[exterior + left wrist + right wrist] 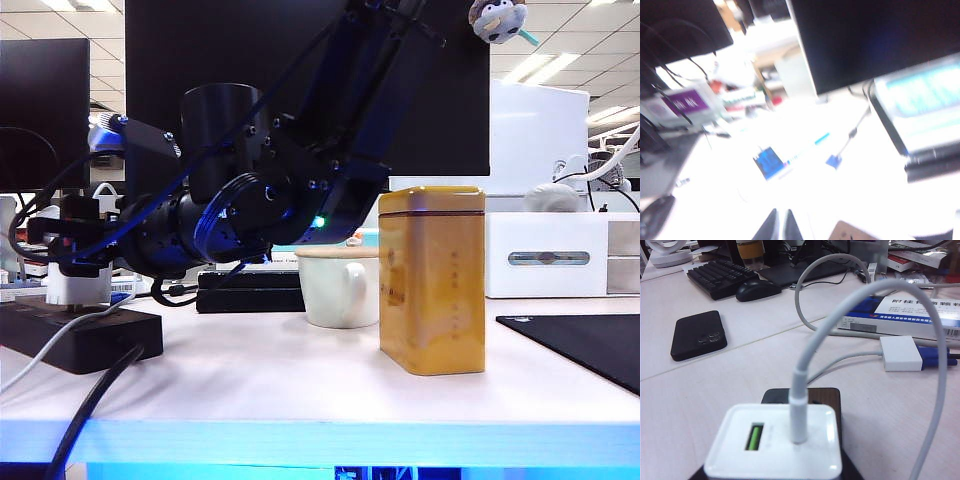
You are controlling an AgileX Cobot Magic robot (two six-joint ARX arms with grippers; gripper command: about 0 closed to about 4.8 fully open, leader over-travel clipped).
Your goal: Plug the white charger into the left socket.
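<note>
R gripper (pixel 74 268) has reached across to the far left of the exterior view, jaws closed on the upper sides of the white charger (pixel 78 288). It holds the block upright w/ the prong side down, since that's the only way it goes into the power strip (pixel 85 340). The charger's base is just above the strip's top face at its left end. A bit of prong shows and a small gap is visible, so it's not fully seated yet. The left socket itself is hidden under the block, so can't confirm. In the R wrist view the charger (pixel 775 440) sits square below the cam, green USB port up, strip (pixel 802 395) dark beneath it. Its cable (pixel 920 340) loops up and away, slack, so it isn't tugging the plug sideways. The fingers themselves only just show at the bottom edge of that view; the grip reads better from the exterior view. L gripper (pixel 781 226) is closed and empty, tips together at the edge of a blurred L wrist view. It points out over the desk, away from the strip, prob. moving clear so the R arm can work. Mug (pixel 340 285) and gold tin (pixel 432 280) stand mid-table, well apart from the strip, not in the way. Next call, as a guess: press straight down to finish seating, then let go w/o tilting the block.
</note>
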